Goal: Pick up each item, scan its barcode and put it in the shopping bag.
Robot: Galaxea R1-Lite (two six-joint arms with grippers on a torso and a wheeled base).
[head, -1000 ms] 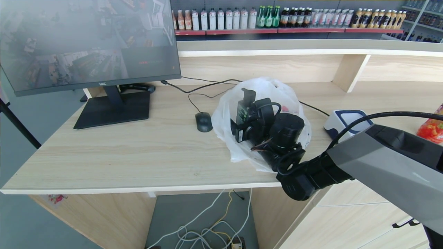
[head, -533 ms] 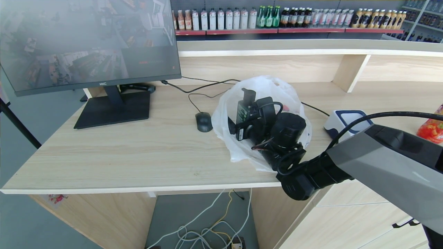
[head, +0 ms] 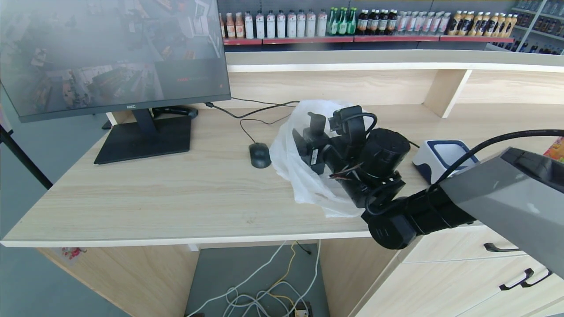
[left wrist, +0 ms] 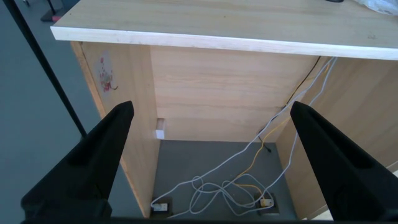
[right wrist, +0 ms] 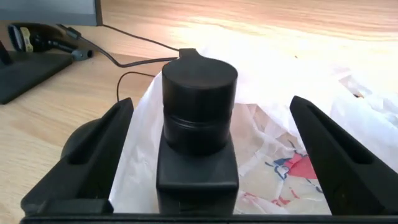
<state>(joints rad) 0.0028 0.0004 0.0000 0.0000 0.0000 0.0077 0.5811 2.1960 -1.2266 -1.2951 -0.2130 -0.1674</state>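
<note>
My right jaws hang right over the mouth of the shopping bag, spread wide and gripping nothing, so I reckon the drop is done and the job now is getting out clean. The bag sits on the counter near its front edge, just left of the scanner, and a red-printed thing shows inside it. There's also a black capped cylinder right between my jaws in the right wrist view. Honestly can't tell if that's an item or part of my own hardware. Tip for this bit: go straight up before going sideways. That plastic looks thin and floppy and its rim stands close beside my jaws, so a sideways swing down low would probably hook a fold and drag the whole bag toward the edge. Leave the jaws spread on the way out. Once above the rim, head right for the orange-red packet at the far right of the counter, passing over the scanner without clipping it. My left jaws are also spread and empty, parked low in front of the counter, so they can't steady the bag from there.
</note>
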